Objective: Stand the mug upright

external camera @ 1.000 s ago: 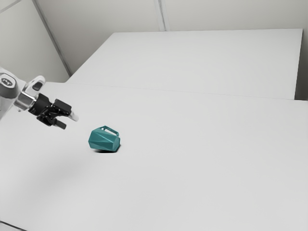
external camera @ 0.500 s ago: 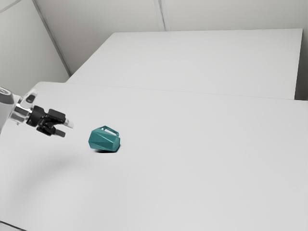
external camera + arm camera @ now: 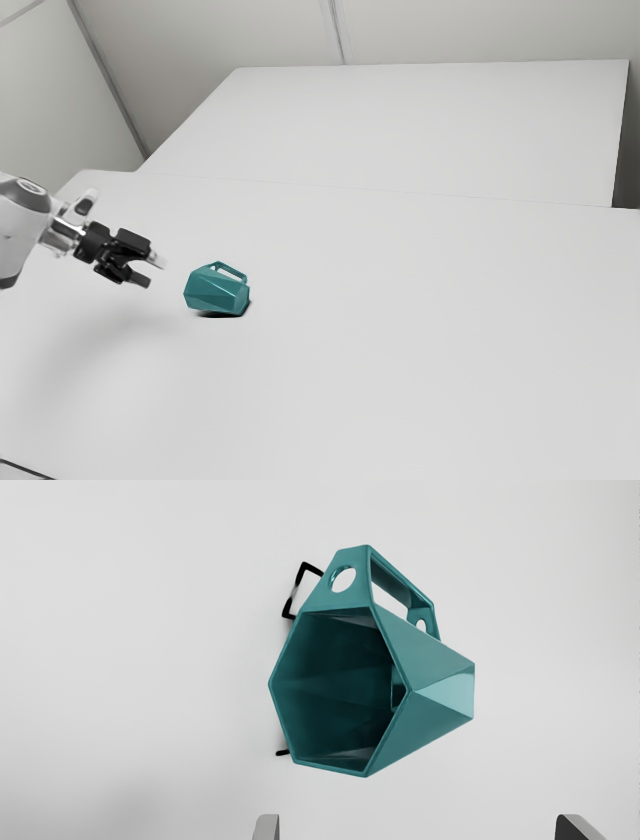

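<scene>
The teal, faceted, glossy mug (image 3: 214, 291) lies on its side on the smooth white desk (image 3: 400, 350); near it, the black two-finger tool (image 3: 152, 271) hangs with fingers spread.

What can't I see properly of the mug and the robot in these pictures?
The side of the mug lying on the table: both views, hidden by the mug itself.
The mug's deepest inside: wrist view, dark and partly behind its wall.
Most of the end effector: wrist view, cut off by the bottom edge.
The rest of the arm: exterior view, cut off by the left edge.
</scene>
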{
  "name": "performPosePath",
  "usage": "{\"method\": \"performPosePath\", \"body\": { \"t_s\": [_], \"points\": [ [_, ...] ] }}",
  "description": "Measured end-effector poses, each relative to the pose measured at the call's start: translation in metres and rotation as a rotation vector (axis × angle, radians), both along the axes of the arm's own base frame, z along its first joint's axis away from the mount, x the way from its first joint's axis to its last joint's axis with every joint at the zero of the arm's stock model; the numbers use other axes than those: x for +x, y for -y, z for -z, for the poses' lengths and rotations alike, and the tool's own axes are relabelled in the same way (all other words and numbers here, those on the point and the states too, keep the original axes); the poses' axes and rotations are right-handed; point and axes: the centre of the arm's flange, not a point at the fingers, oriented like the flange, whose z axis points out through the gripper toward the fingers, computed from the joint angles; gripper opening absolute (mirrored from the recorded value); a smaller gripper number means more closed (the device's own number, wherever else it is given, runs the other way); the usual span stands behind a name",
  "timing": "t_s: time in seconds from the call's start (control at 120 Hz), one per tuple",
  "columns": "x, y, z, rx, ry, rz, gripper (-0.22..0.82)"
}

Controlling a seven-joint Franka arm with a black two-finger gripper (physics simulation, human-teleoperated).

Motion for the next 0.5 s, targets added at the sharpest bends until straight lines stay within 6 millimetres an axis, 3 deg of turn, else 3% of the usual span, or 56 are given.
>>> {"method": "performPosePath", "body": {
  "t_s": [0.233,0.5],
  "points": [
    [0.020,0.001,0.004,-0.008,0.023,0.016,0.60],
    [0.038,0.010,0.028,-0.024,0.010,0.041,0.60]
  ]
}}
